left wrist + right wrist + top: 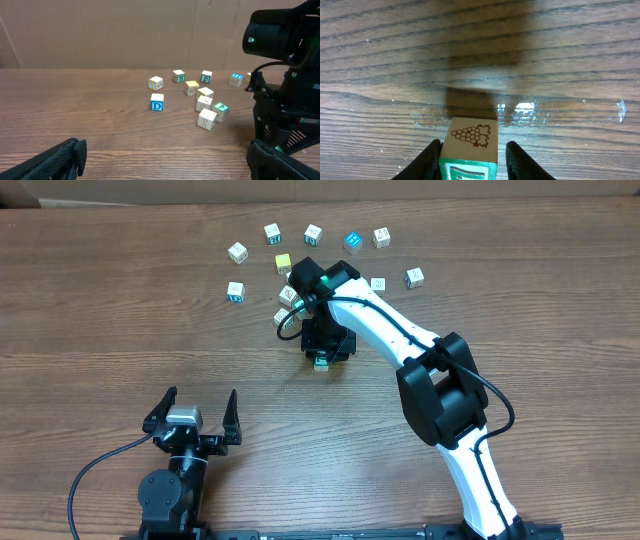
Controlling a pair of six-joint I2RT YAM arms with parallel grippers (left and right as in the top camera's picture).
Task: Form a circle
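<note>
Right jaws are slightly open around the grape cube (470, 136), with a gap between the cube and the right finger (431, 161). The cube's pale face carries a brown grape cluster, and the face toward the wrist camera has a green border. The cube rests on the counter (100, 330) (its shadow lies directly beyond it on the wood grain). In the overhead view the grape cube shows at the 6 o'clock edge of the right wrist, near the middle of the counter. The right arm (440, 390) runs off toward 4 o'clock.

The circle (204, 104) lies at 11 o'clock from the right jaws, near them but apart from the grape cube. It consists of four small letter cubes: three whitish and one green-topped cube (220, 110). In the left wrist view the four sit packed together, neighbours touching or nearly so. In the overhead view the right wrist covers part of the group, and only two whitish cubes show clearly.

Loose cubes lie in an arc beyond the circle, from 9 o'clock round to 3 o'clock:
- a blue D cube (235, 290) at 9 o'clock
- a yellow-topped cube (283, 263) at 12 o'clock
- a blue-topped cube (352, 241) at 1 o'clock
- further whitish cubes between them, all apart from one another

Left jaws stand wide and hold nothing. They sit at 7 o'clock from the right jaws, well apart, with the fingers pointing toward 12 o'clock.
</note>
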